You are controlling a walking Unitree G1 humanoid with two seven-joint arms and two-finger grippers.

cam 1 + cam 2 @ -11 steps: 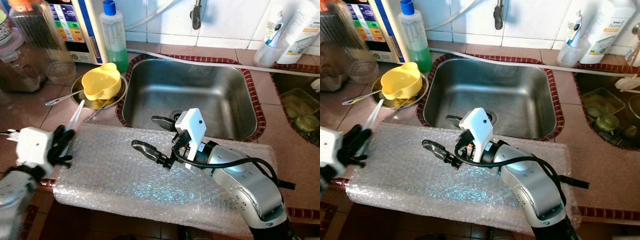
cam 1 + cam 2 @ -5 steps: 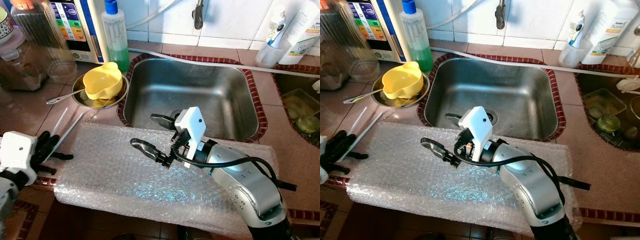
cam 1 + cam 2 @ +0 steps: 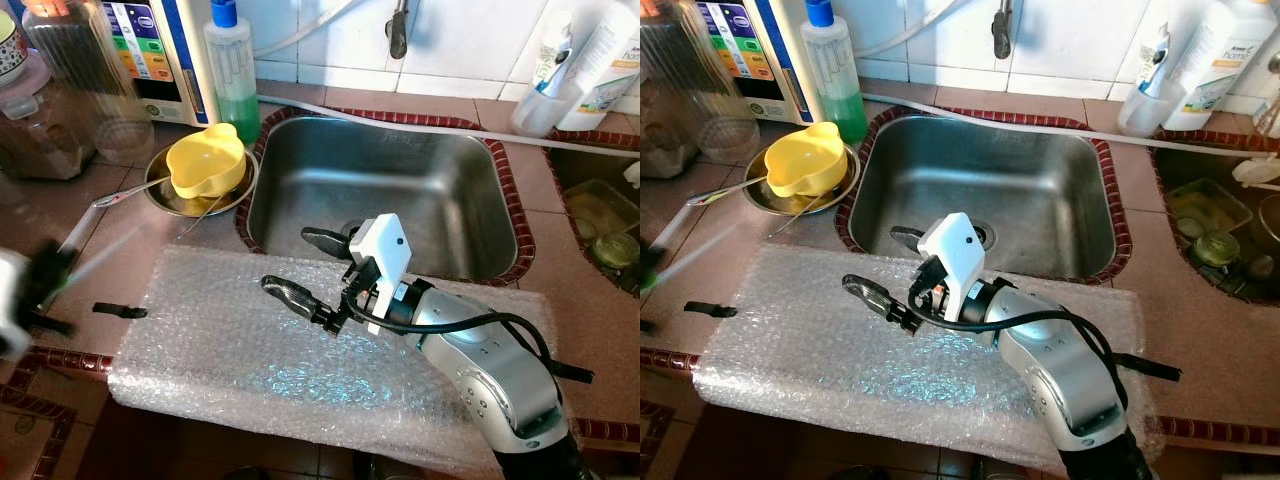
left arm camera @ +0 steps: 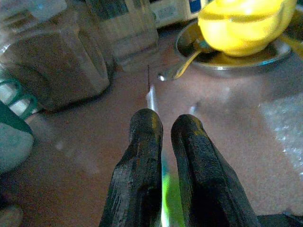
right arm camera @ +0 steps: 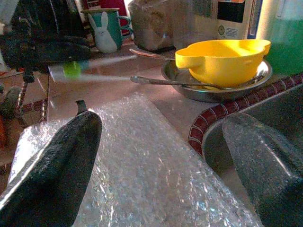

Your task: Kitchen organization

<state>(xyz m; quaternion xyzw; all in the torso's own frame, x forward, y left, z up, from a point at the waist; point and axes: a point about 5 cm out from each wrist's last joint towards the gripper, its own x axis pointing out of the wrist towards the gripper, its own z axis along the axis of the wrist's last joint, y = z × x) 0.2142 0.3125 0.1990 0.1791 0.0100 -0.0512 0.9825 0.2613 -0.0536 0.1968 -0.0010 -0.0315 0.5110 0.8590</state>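
Centrally, a sheet of bubble wrap (image 3: 300, 360) lies across the front of the tiled table (image 3: 560, 270), its far edge overlapping the near rim of the steel sink (image 3: 380, 190). The right gripper (image 3: 300, 268) hovers over the sheet's far edge, its two black fingers spread wide apart and holding nothing; one fingertip hangs above the sink basin, the other above the wrap.

At 9 o'clock from the sheet, the left gripper (image 4: 163, 146) moves above the table, motion-blurred in the head views. In the left wrist view its fingers are pressed nearly together on a thin, clear rod-like utensil (image 4: 152, 99) with a green patch; what it is cannot be told. A small black piece (image 3: 118, 310) lies on the table just beside the wrap's left edge.

At 11 o'clock from the sheet stands a shallow metal dish (image 3: 200, 192) carrying a yellow bowl (image 3: 205, 162), with a spoon (image 3: 125, 192) leaning out over its rim. Behind the dish, against the wall, stands a bottle of green liquid (image 3: 232, 75). A faucet (image 3: 397, 28) hangs above the sink at 12 o'clock.
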